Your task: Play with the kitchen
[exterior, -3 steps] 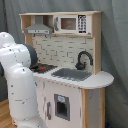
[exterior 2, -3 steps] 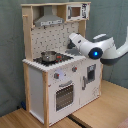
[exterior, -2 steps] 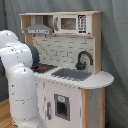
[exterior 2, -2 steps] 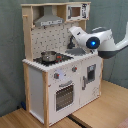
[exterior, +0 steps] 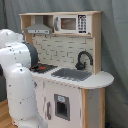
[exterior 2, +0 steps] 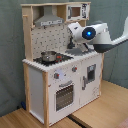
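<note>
Kitchen: the kitchen (exterior: 75,75) stands on a wooden floor (exterior 2: 100,112) before a grey curtain (exterior: 115,45); it fills the middle of both exterior views
Counter: a hob (exterior 2: 52,59) with red rings carries a small metal pot (exterior 2: 48,55); the sink (exterior: 71,74) and black tap (exterior: 83,59) sit beside it, toward the first exterior view's right
Upper part: a hood (exterior 2: 50,20) and a microwave (exterior: 70,23) sit under the top shelf
Arm: the arm (exterior 2: 92,35) reaches in from the second exterior view's right, its bulk over the sink end; in the first exterior view it fills the left side, in front of the hob
Gripper: hidden behind the arm in both exterior views, so I cannot tell its grip
Progress: the task is open-ended; the pot sits on the hob, the oven door (exterior 2: 63,95) looks closed, and nothing shows as being handled, so most of the play seems still to come
Change: a second ago the arm sat lower and further out in the second exterior view; now its blue-lit joint is higher and closer over the counter; the kitchen and pot are where they were
</note>
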Robot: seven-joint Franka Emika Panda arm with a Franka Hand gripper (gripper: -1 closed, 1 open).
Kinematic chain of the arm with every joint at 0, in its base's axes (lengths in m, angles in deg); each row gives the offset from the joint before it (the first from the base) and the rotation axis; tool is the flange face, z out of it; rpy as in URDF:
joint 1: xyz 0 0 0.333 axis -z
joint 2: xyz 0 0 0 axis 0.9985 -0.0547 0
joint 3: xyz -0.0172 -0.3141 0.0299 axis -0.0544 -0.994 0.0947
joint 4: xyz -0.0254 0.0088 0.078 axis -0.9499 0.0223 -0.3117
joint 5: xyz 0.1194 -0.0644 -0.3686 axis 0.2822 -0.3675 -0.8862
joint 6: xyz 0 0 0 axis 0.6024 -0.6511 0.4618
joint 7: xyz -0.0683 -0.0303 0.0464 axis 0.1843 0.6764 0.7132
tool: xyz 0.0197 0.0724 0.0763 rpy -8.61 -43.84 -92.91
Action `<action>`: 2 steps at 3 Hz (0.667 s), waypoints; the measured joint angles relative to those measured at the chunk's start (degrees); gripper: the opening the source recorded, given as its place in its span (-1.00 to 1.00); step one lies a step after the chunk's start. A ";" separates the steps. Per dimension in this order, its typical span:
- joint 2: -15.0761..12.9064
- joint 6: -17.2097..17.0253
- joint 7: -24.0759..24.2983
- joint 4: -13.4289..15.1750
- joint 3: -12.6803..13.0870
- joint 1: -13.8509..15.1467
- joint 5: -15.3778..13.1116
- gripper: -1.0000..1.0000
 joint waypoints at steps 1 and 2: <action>2.00 3.52 0.07 -2.77 -0.21 2.25 3.90 1.00; 4.18 6.95 -0.45 -5.34 -0.22 4.27 7.67 1.00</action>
